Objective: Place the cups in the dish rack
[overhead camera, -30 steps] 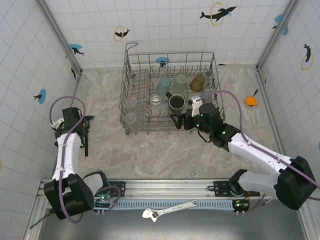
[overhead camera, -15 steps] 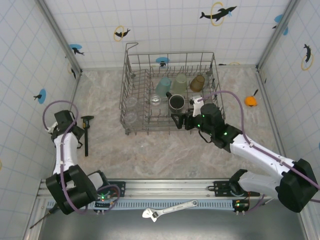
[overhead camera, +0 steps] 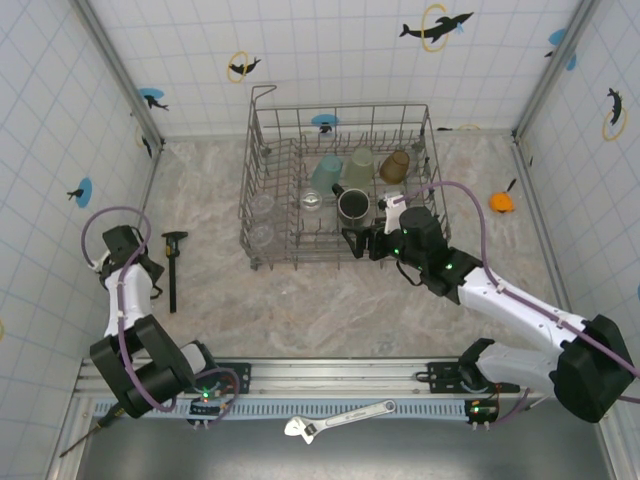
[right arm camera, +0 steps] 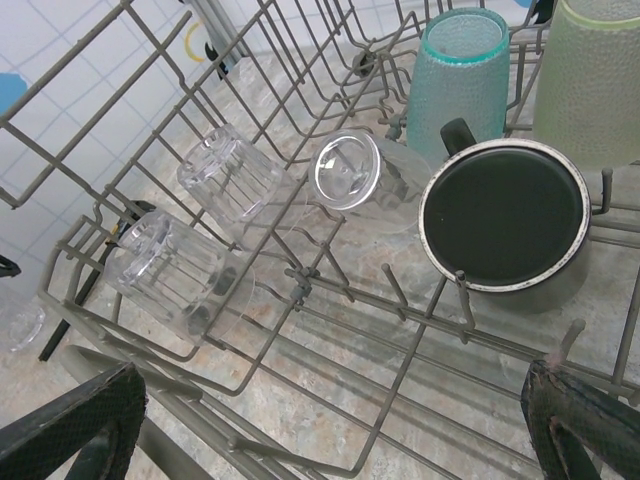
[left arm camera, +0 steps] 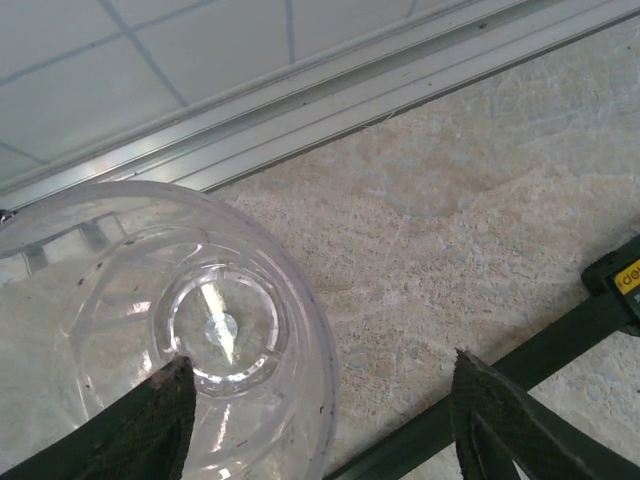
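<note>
where the cups sit: seven are in the dish rack [overhead camera: 345, 118], namely the teal cup [overhead camera: 325, 172], pale green cup [overhead camera: 358, 164], amber cup [overhead camera: 395, 165], black mug [overhead camera: 352, 205] and three clear tumblers [right arm camera: 225, 175] lying among the tines. one loose clear tumbler [left arm camera: 200, 320] is on the counter [left arm camera: 480, 230], close to the left wall.
left pincer [left arm camera: 322, 360]: spread and holding nothing, set astride the near rim of the loose clear tumbler. one finger is at the glass, the other stands clear of it.
right pincer [right arm camera: 335, 380]: spread wide and empty, at the rack's near edge, just in front of the black mug.
step in hand: probably taking hold of the last cup.
risk, off-centre grip: the finger at the glass would meet it first and could shove or tip it instead of clamping it.
risk, slick wall: smooth clear plastic could squirt out of a light pinch.
risk, caliper [left arm camera: 560, 340]: it lies just beside the free finger, which could snag or drag it.
risk, crossing paths: the right arm sits by the rack's near side, so a carry from the left could clip it.
risk, placing: tines and the cups already loaded leave tight slots, and a tilted drop could knock a neighbour.
</note>
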Robot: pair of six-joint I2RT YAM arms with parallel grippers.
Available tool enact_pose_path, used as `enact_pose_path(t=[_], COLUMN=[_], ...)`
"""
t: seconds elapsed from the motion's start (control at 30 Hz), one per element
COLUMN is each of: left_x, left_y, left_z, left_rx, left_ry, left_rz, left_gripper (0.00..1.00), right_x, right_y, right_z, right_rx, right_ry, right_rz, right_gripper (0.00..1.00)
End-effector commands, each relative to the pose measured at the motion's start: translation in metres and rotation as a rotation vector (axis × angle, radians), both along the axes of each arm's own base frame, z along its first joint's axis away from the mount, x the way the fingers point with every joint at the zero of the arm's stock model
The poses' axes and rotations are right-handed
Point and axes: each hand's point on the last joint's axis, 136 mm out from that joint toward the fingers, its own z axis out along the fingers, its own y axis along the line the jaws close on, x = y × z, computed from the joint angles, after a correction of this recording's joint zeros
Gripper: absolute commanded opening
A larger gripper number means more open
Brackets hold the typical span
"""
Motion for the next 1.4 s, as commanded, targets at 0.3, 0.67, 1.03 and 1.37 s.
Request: enact_pose_path(t=[0.3,0.67,1.03,1.37], left_x=[-0.011,0.006,0.033,0.057], left_y=[0.005,-0.021,-0.045,-0.052], left_z=[-0.012,-0.010,0.017,0.065], left_rx=[0.013,-0.125,-0.218,-0.210], left_ry=[0.060,-0.076,-0.249,-0.410], left_rz=[0.011,-0.017,-0.137,-0.223], left_gripper=[0.09,0.00,0.00,0.00], right_x=[0.003,-0.001,-0.004,0.004], right_y=[0.005,0.015,0.023,0.030], right_z=[0.000,0.002,0.009,0.027], right_rx=[0.014,0.037,0.046,0.013], right_ry=[0.009,0.028,0.032,0.039], right_rz=[-0.005,0.014,0.022,0.024], right_gripper=[1.00,1.00,1.00,1.00])
